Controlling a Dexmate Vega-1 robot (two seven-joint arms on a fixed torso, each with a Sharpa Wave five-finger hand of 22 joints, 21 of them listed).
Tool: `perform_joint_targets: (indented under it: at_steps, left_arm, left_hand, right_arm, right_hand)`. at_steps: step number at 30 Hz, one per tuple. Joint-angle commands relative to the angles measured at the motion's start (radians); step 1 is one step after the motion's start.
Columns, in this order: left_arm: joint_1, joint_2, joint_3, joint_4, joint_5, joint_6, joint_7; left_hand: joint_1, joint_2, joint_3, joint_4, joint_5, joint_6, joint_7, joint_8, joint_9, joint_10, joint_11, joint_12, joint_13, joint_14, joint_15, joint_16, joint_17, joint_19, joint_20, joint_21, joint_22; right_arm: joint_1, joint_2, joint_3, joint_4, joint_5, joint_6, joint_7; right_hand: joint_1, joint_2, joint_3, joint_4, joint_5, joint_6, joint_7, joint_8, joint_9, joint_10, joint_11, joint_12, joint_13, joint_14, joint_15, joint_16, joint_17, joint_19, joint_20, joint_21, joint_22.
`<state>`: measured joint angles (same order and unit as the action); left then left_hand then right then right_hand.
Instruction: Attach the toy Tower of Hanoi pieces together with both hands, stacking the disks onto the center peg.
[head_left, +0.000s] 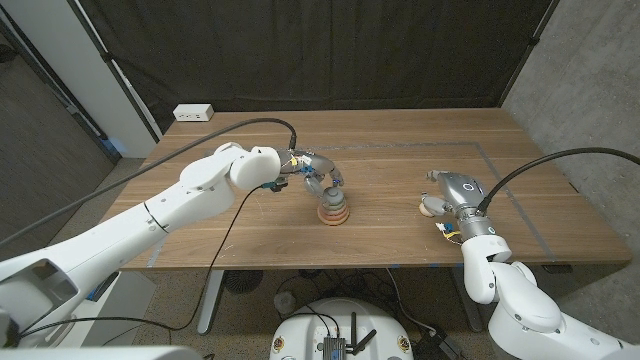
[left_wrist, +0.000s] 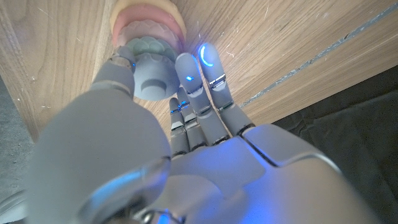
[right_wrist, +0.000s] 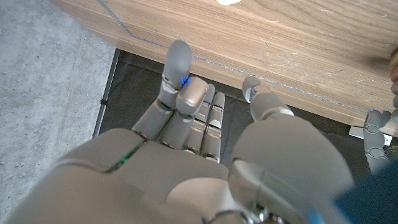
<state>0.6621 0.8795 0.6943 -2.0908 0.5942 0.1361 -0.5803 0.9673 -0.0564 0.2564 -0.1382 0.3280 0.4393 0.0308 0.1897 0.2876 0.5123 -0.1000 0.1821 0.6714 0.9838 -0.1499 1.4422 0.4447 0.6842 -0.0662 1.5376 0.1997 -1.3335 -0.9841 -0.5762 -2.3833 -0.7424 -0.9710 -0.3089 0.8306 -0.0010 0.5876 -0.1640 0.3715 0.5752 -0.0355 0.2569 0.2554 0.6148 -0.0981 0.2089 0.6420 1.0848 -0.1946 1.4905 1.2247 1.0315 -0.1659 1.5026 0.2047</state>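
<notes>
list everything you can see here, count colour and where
disk stack: one pile, pink and orange disks, table centre
grey-green disk: one, topmost on the stack, at the left fingers
small piece: one, pale tan, on the table by the right robot hand
wooden table: one, brown
power strip: one, white, far left corner
curtain: black, behind the table
left robot hand: grey, on the stack top
right robot hand: grey, right side, by the small piece
</notes>
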Motion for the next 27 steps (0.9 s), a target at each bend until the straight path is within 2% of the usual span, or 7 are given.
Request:
perform_joint_targets:
  at_steps: [1, 7, 11, 16, 18, 20, 27]
  left_arm:
    - [0.049, 0.053, -0.056, -0.025, -0.043, 0.023, 0.03]
    - [0.079, 0.085, -0.091, -0.041, -0.064, 0.035, 0.065]
    - [0.121, 0.112, -0.137, -0.057, -0.103, 0.05, 0.114]
    - [0.191, 0.154, -0.194, -0.082, -0.145, 0.084, 0.184]
    - [0.238, 0.172, -0.226, -0.098, -0.161, 0.114, 0.23]
    - [0.247, 0.18, -0.23, -0.104, -0.163, 0.126, 0.241]
    - [0.346, 0.222, -0.273, -0.169, -0.148, 0.22, 0.342]
  left_hand:
    - [-0.005, 0.002, -0.005, 0.0, -0.006, 0.005, 0.007, 0.007, -0.002, -0.001, 0.004, 0.006, 0.0, -0.002, -0.069, 0.001, 0.003, -0.008, -0.14, -0.001, 0.004]
    - [-0.005, 0.005, -0.004, -0.001, -0.006, 0.007, 0.007, 0.009, -0.005, 0.001, 0.002, 0.009, -0.002, -0.004, -0.069, 0.001, 0.003, -0.009, -0.141, -0.001, 0.004]
    - [-0.008, 0.008, -0.004, -0.002, -0.007, 0.015, 0.006, 0.014, -0.007, 0.01, -0.002, 0.013, -0.004, -0.006, -0.069, 0.001, 0.003, -0.01, -0.14, -0.001, 0.004]
    - [-0.009, 0.012, -0.004, -0.004, -0.007, 0.029, 0.0, 0.02, -0.01, 0.025, -0.008, 0.018, -0.008, -0.005, -0.069, 0.003, 0.005, -0.009, -0.14, 0.0, 0.004]
    - [-0.009, 0.013, -0.003, -0.005, -0.007, 0.035, -0.002, 0.022, -0.012, 0.03, -0.008, 0.02, -0.009, -0.004, -0.069, 0.005, 0.007, -0.009, -0.141, 0.0, 0.004]
    - [-0.008, 0.017, -0.001, -0.007, -0.006, 0.049, -0.001, 0.028, -0.013, 0.042, -0.009, 0.025, -0.009, -0.004, -0.069, 0.005, 0.006, -0.006, -0.141, 0.001, 0.004]
    - [-0.01, 0.027, 0.002, -0.006, -0.006, 0.057, -0.001, 0.03, -0.016, 0.056, -0.009, 0.03, -0.009, 0.008, -0.069, 0.012, 0.011, 0.004, -0.14, 0.005, 0.004]
  right_arm:
    - [0.021, 0.003, -0.01, -0.001, 0.002, -0.007, 0.022]
    - [0.023, 0.006, -0.001, 0.001, 0.021, 0.013, 0.015]
    - [0.024, 0.008, 0.007, 0.005, 0.034, 0.022, 0.006]
    - [0.043, -0.001, -0.002, 0.018, 0.029, 0.042, 0.014]
    - [0.051, -0.002, -0.003, 0.023, 0.029, 0.048, 0.018]
    - [0.052, -0.005, -0.002, 0.025, 0.03, 0.055, 0.019]
    - [0.05, -0.007, 0.018, 0.039, 0.061, 0.105, 0.007]
  right_hand:
    - [-0.008, 0.0, 0.01, 0.001, 0.004, 0.0, 0.0, 0.0, 0.004, 0.003, 0.002, -0.006, 0.003, 0.01, -0.023, 0.005, 0.003, 0.007, -0.054, 0.008, 0.001]
    - [-0.009, 0.0, 0.01, 0.0, 0.005, -0.006, 0.001, -0.002, 0.006, -0.002, 0.003, -0.008, 0.001, 0.012, -0.024, 0.004, 0.0, 0.017, -0.054, 0.016, 0.009]
    - [-0.009, -0.001, 0.011, -0.001, 0.005, -0.008, 0.0, -0.002, 0.007, -0.007, 0.004, -0.009, 0.002, 0.016, -0.024, 0.008, 0.002, 0.016, -0.054, 0.015, 0.008]
    - [-0.009, -0.002, 0.011, -0.002, 0.005, -0.013, -0.003, -0.004, 0.01, -0.009, 0.001, -0.008, 0.003, 0.019, -0.023, 0.012, 0.004, 0.017, -0.054, 0.016, 0.009]
    - [-0.009, -0.002, 0.011, -0.002, 0.005, -0.013, -0.003, -0.004, 0.01, -0.009, 0.0, -0.009, 0.003, 0.019, -0.023, 0.013, 0.004, 0.017, -0.054, 0.015, 0.009]
    - [-0.009, -0.002, 0.011, -0.002, 0.005, -0.014, -0.004, -0.004, 0.01, -0.009, 0.001, -0.009, 0.003, 0.02, -0.023, 0.013, 0.004, 0.016, -0.054, 0.014, 0.008]
    - [-0.007, -0.006, 0.012, -0.004, 0.005, -0.001, -0.005, 0.004, 0.015, -0.011, 0.001, -0.009, 0.002, 0.021, -0.023, 0.017, 0.005, 0.013, -0.054, 0.012, 0.006]
